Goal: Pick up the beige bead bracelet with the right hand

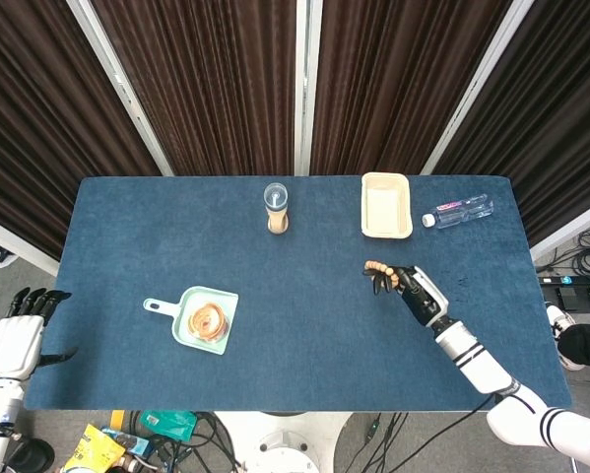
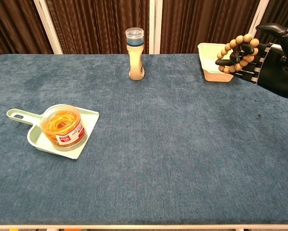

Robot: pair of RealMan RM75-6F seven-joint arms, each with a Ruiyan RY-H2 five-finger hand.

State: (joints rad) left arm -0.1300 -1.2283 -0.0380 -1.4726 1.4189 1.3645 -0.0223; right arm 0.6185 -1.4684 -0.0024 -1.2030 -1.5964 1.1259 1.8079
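Looping over robot hand (image 2: 273,65) fingers: beige bead bracelet (image 2: 236,52).

A rectangular table (image 1: 127,212) with a dark blue cloth top fills the centre of the frame. Dark brown pleated curtains (image 1: 216,79), divided by white frame bars (image 1: 302,89), cover the top. Grey floor (image 1: 570,241) with cables (image 1: 191,434) shows along the edges.

- The right hand (image 2: 273,62) is running off the right edge of the chest view, so its wrist and arm are not showing there.
- Its fingers (image 2: 230,61) are covering part of the beige bead bracelet (image 2: 236,44).
- The left hand (image 1: 19,330) is missing from the chest view; from overhead it is open and empty.
- The bracelet and hand are hiding part of the cream tray (image 2: 210,61).
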